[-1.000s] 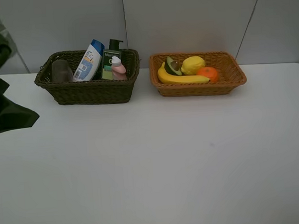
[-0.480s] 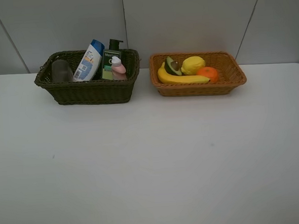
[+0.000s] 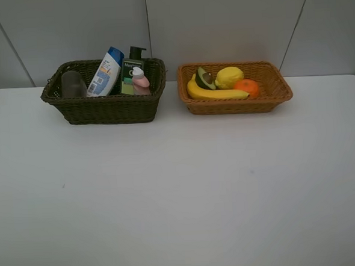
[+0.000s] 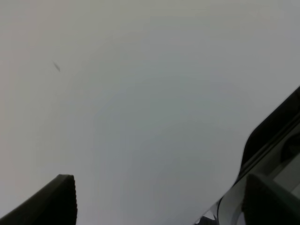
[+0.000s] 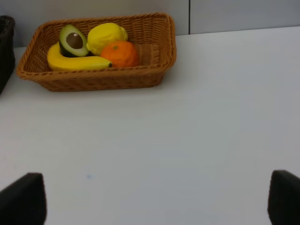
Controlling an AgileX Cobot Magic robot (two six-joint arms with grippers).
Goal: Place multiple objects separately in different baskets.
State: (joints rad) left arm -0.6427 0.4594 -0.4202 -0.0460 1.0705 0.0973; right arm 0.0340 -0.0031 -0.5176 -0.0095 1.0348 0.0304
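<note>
In the exterior high view the dark olive-brown basket (image 3: 103, 107) holds the mauve cup (image 3: 73, 84), the white blue-capped bottle (image 3: 105, 72), the dark green pump bottle (image 3: 132, 74) and the small pink bottle (image 3: 141, 81). The orange-tan basket (image 3: 271, 94) holds the banana (image 3: 217, 94), halved avocado (image 3: 205, 79), lemon (image 3: 229, 77) and orange (image 3: 246, 88). Neither arm shows in this view. My left gripper (image 4: 159, 201) is open over bare table. My right gripper (image 5: 152, 199) is open and empty, facing the orange-tan basket (image 5: 98, 80) with banana (image 5: 75, 62), avocado (image 5: 72, 41), lemon (image 5: 107, 33) and orange (image 5: 120, 53).
The white table (image 3: 181, 193) stretches in front of both baskets. A grey panelled wall (image 3: 219, 22) stands right behind them. A corner of the dark basket (image 5: 4, 47) shows at the edge of the right wrist view.
The left arm, seen at the left edge of the exterior view a second ago, has drawn out of that view. The baskets and their contents have not moved.
</note>
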